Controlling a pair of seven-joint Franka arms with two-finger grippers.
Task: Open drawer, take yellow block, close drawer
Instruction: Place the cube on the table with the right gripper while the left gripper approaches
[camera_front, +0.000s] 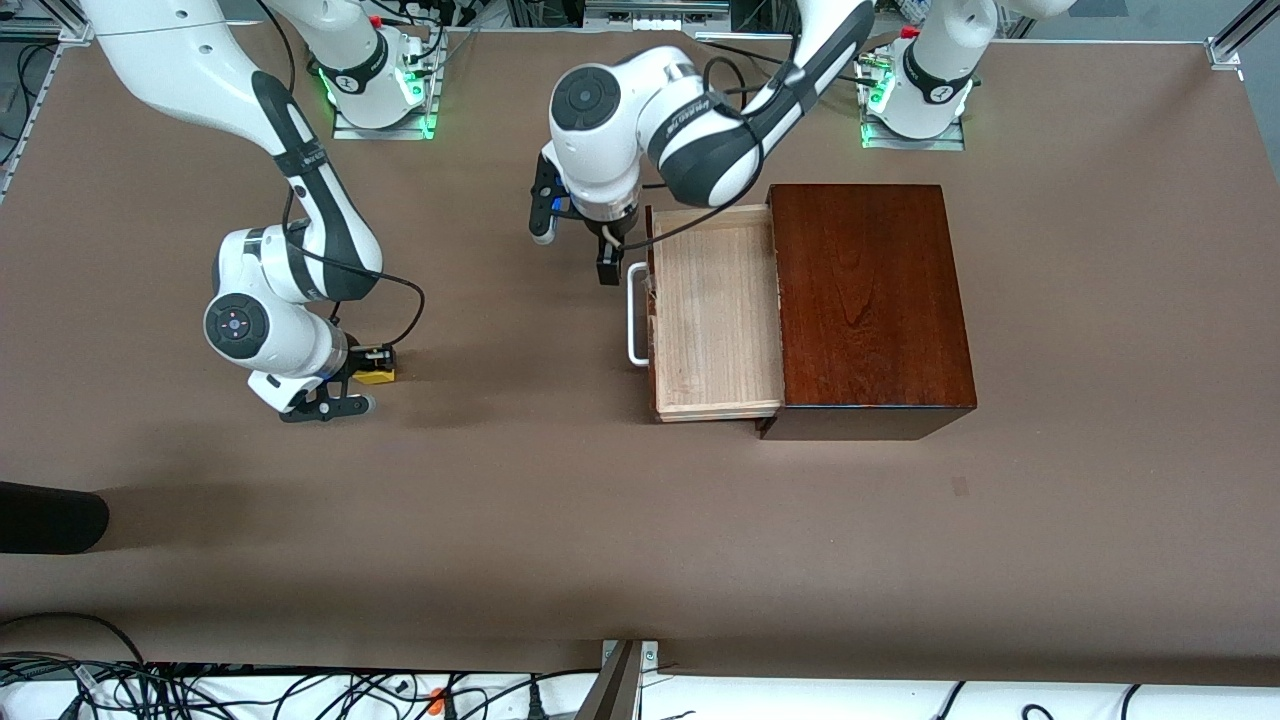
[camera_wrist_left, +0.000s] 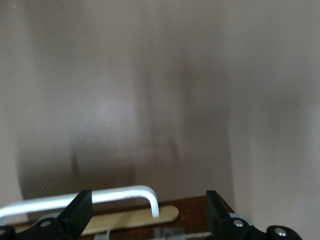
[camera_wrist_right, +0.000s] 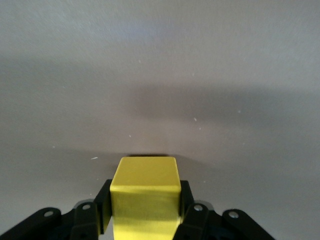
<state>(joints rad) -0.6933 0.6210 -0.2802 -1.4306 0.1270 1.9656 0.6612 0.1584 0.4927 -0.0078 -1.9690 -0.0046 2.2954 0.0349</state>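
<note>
Clamping the yellow block (camera_front: 377, 374) at frame's left, the right tool (camera_front: 374, 364) rests low; left tool (camera_front: 606, 256), fingers apart, hovers by the open drawer's (camera_front: 712, 310) handle (camera_front: 634, 312) at center.

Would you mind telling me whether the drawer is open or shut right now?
Open. The drawer is pulled out of the wooden box, its pale inside showing and empty, its white handle away from the box.

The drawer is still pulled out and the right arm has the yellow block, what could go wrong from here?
1. The left gripper, fingers open, sits beside the white handle, not around it; a closing push may glance off and skew the drawer.
2. The right gripper holds the yellow block low over the table; it could scrape if moved sideways.
</note>
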